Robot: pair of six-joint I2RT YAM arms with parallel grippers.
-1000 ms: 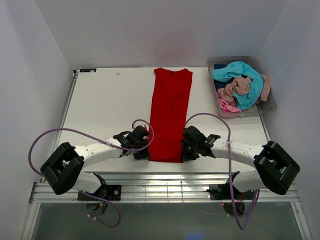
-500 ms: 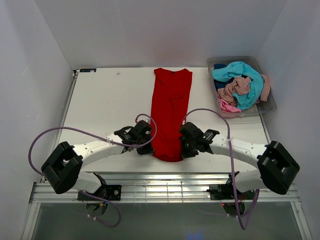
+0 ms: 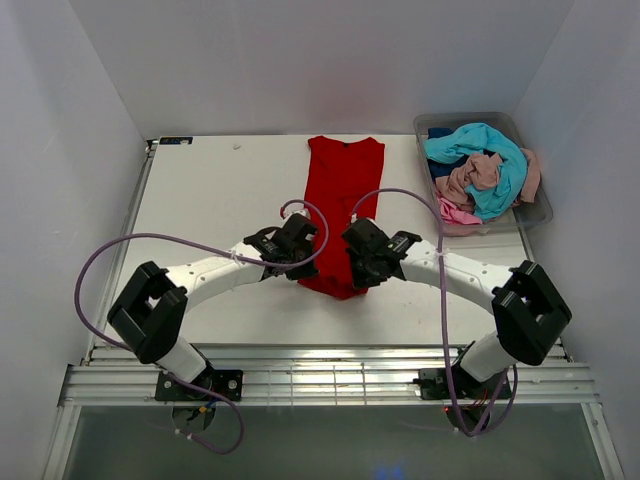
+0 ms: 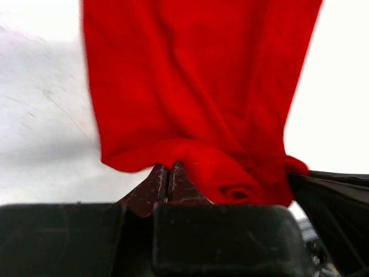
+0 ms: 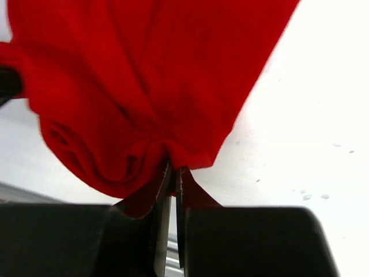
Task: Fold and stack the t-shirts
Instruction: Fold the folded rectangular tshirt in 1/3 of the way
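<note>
A long, narrow red t-shirt (image 3: 342, 195) lies down the middle of the white table, collar at the far edge. Its near hem is lifted and bunched between both grippers. My left gripper (image 3: 305, 262) is shut on the hem's left corner; in the left wrist view the red t-shirt (image 4: 196, 98) hangs from the pinched fingertips (image 4: 168, 168). My right gripper (image 3: 352, 270) is shut on the right corner, and the red cloth (image 5: 132, 86) puckers at its tips (image 5: 174, 168). More t-shirts (image 3: 478, 170), turquoise, pink and dark blue, sit heaped in the bin.
A clear grey plastic bin (image 3: 536, 214) stands at the table's far right corner. Purple cables arch over both arms. White walls close in the table on three sides, and a metal rail runs along the near edge.
Both grippers have carried the red shirt's near hem away from the table's front edge toward the collar, raising it. The visible length of flat cloth has shortened.
</note>
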